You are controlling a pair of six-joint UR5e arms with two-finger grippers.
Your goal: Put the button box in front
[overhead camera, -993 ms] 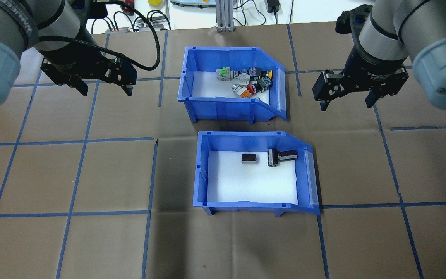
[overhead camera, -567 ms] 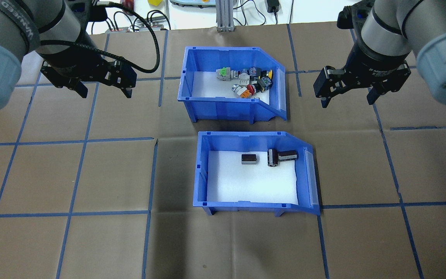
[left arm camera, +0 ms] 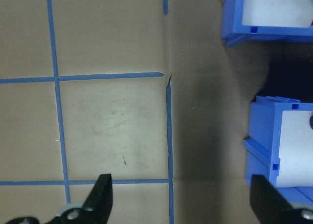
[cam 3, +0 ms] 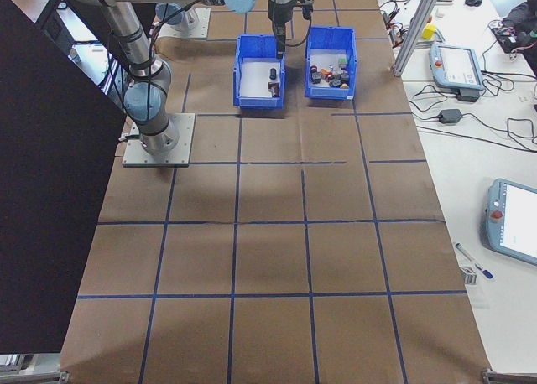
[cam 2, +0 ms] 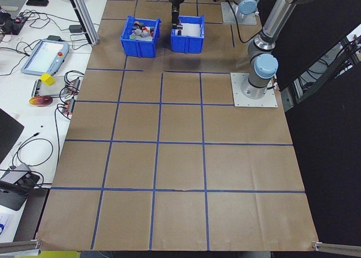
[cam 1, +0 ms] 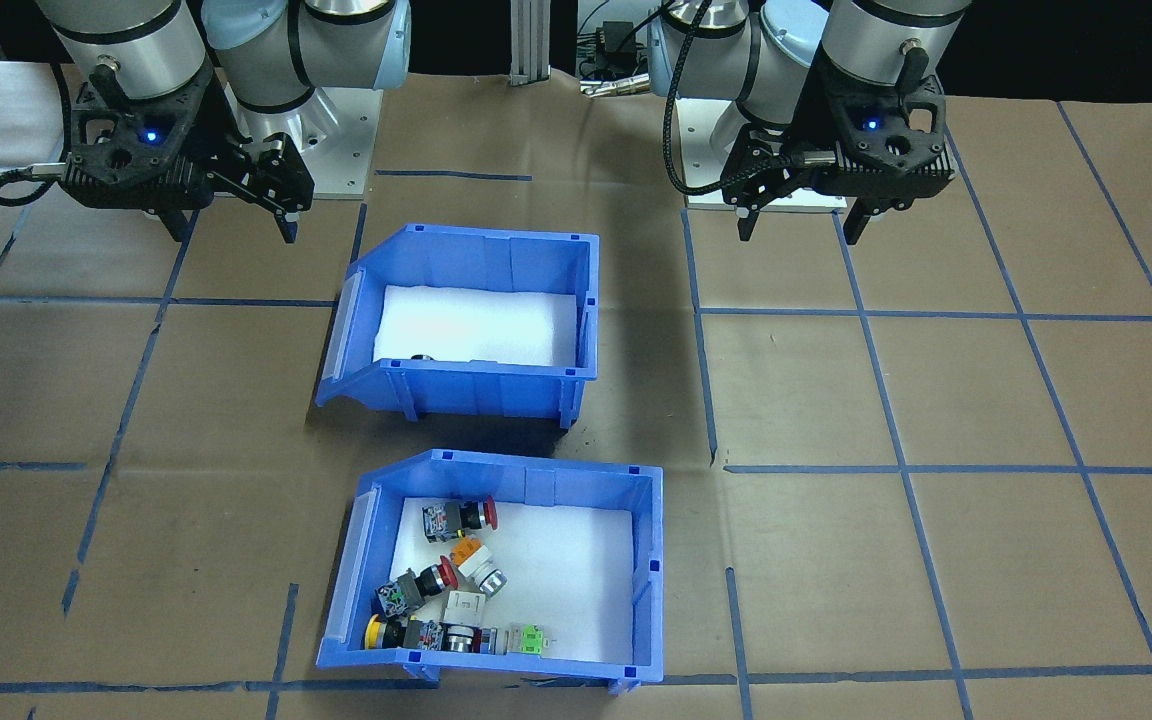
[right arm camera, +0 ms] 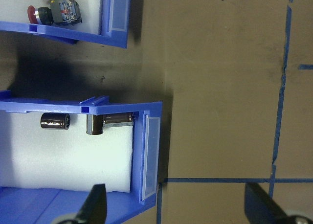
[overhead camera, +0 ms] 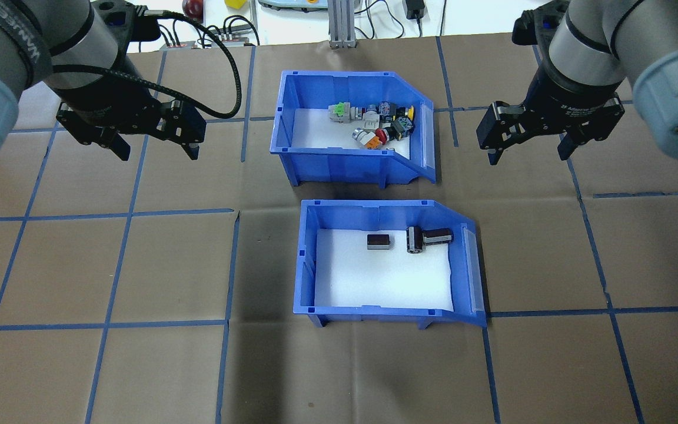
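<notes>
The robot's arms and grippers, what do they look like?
Both arms are silver-grey metal tubes with pale blue joint caps. Each ends in a black two-finger gripper, the left gripper and the right gripper, on a black wrist housing that shows a small blue light in the front-facing view. A black cable loops along the left arm. The right wrist ring carries white lettering.

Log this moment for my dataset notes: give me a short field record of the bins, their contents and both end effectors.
button box: far bin, away from the robot, holding colourful push-buttons
second blue bin: nearer the robot, holding dark cylinders
bin spacing: apart, a strip of table between them
left end effector: open, empty, above the table left of the button box
right end effector: open, empty, right of the button box
</notes>
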